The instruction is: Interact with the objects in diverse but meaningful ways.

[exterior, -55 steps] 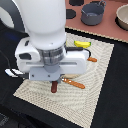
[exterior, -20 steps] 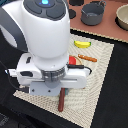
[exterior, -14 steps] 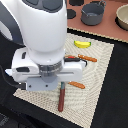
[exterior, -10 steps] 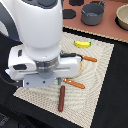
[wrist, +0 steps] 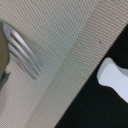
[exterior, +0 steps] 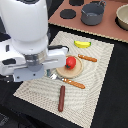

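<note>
A red tomato [exterior: 71, 62] sits on a round wooden plate [exterior: 64, 73] on the beige placemat [exterior: 95, 90]. The yellow banana [exterior: 82, 44] lies near the mat's far edge. Toward the mat's near edge lies the brown sausage stick [exterior: 61, 98]. An orange-handled fork [exterior: 73, 83] rests beside the plate, and its tines [wrist: 22, 55] show at the wrist view's left. My gripper [exterior: 35, 71] hangs over the mat's edge at the exterior view's left. Its fingers are hidden under the arm's white body. A white rounded piece [wrist: 113, 78] lies on the black surface off the mat.
A second orange-handled utensil [exterior: 87, 58] lies between banana and tomato. A grey pot [exterior: 92, 13], a bowl [exterior: 123, 17] and dark coasters [exterior: 67, 13] stand on the brown board at the back. Black tabletop [exterior: 117, 85] surrounds the mat.
The sausage stick has moved from under the arm to the mat's near part and now lies nearly lengthwise. The arm has drifted to the exterior view's left, uncovering the tomato and plate.
</note>
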{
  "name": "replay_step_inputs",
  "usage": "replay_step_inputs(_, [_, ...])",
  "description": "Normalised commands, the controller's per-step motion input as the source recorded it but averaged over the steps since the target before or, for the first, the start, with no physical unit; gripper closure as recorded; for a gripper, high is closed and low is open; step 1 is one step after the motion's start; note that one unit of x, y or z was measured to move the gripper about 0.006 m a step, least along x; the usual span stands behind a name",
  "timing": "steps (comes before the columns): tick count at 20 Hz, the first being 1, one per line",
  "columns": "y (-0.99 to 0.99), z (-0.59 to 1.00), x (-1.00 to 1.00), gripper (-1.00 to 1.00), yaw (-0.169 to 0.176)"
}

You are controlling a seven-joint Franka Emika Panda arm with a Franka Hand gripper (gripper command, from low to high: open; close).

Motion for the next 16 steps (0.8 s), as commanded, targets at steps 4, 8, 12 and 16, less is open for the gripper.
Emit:
replay_step_inputs(4, [0.11, 0.00, -1.00, -1.00, 0.069])
replay_step_inputs(8, [0.08, -0.04, -0.99, -1.00, 0.081])
replay_step_inputs(12, [0.10, -0.10, -0.95, -1.00, 0.094])
replay_step_inputs(16, [0.19, -0.02, -0.71, -1.00, 0.173])
